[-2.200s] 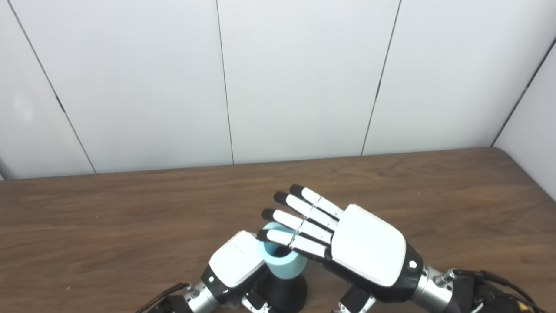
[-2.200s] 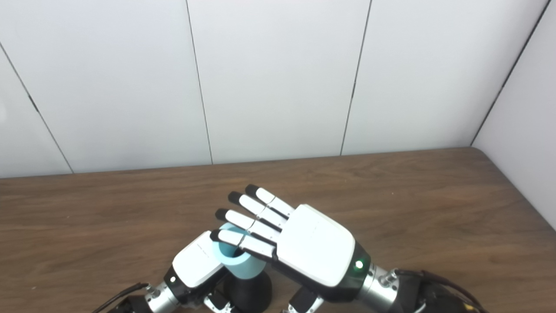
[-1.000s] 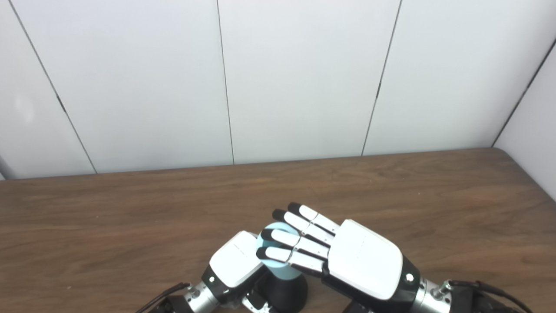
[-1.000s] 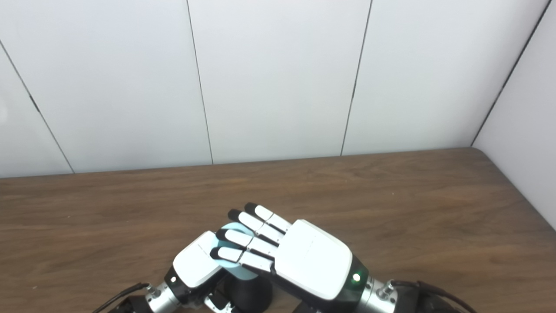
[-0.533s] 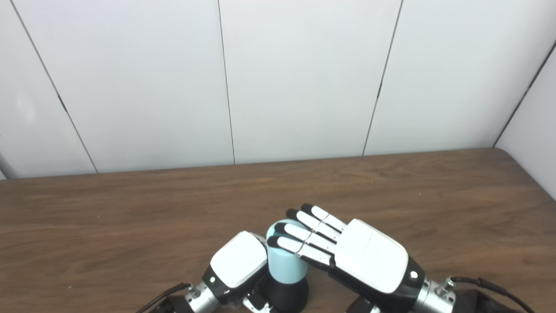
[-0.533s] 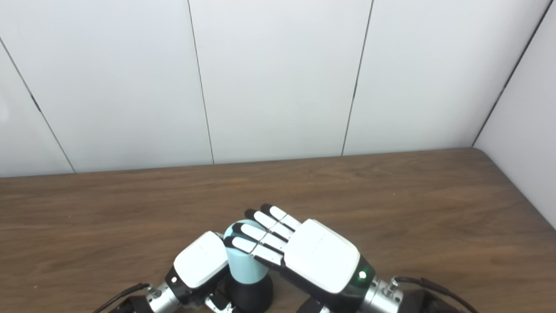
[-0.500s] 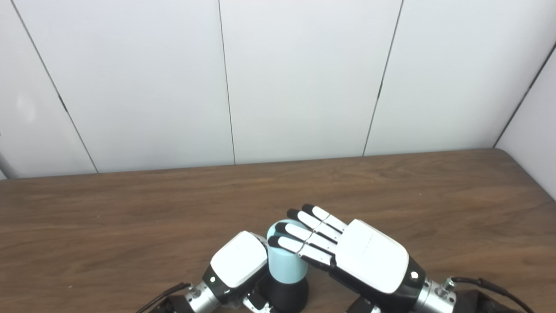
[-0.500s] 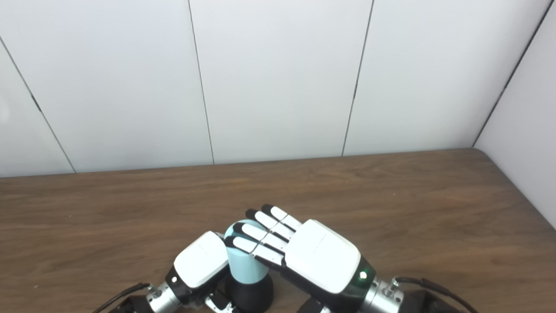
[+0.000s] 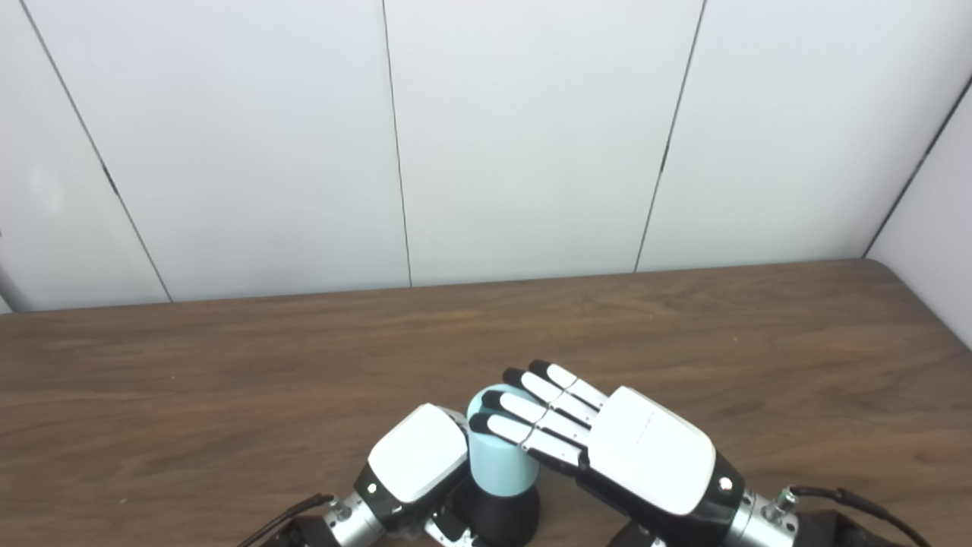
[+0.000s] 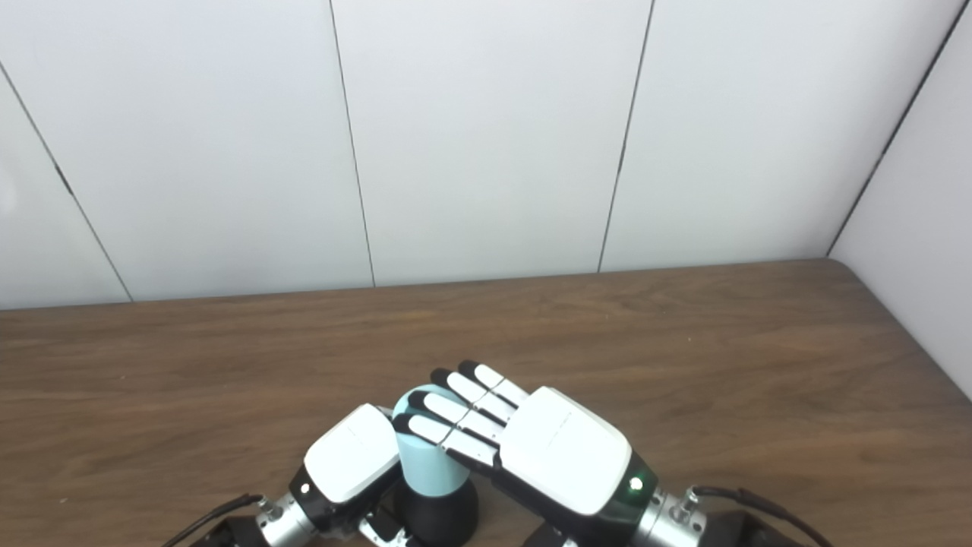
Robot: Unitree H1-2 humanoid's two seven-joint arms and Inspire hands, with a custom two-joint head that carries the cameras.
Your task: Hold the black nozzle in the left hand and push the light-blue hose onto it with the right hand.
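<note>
The light-blue hose [image 9: 497,465] is a short tube standing upright on the black nozzle [image 9: 503,518] near the table's front edge. My left hand [image 9: 416,463] is wrapped around the nozzle from the left; its fingers are mostly hidden behind the nozzle and below the picture edge. My right hand [image 9: 630,456] comes in from the right, flat and open, palm down. Its fingers [image 9: 531,425] lie across the top end of the hose and cover the opening. In the right eye view the same hose [image 10: 429,463] sits between the left hand [image 10: 351,453] and the right hand [image 10: 550,452].
The brown wooden table [image 9: 228,380] stretches back to a white panelled wall [image 9: 531,137]. Its right edge [image 9: 934,311] runs along a side wall. Black cables trail from both wrists at the bottom, one on the left [image 9: 282,518] and one on the right [image 9: 858,501].
The right hand came down onto the hose top and shifted slightly right. The hose went from tilted with its mouth showing to upright and covered. Over the last half second almost nothing moved.
</note>
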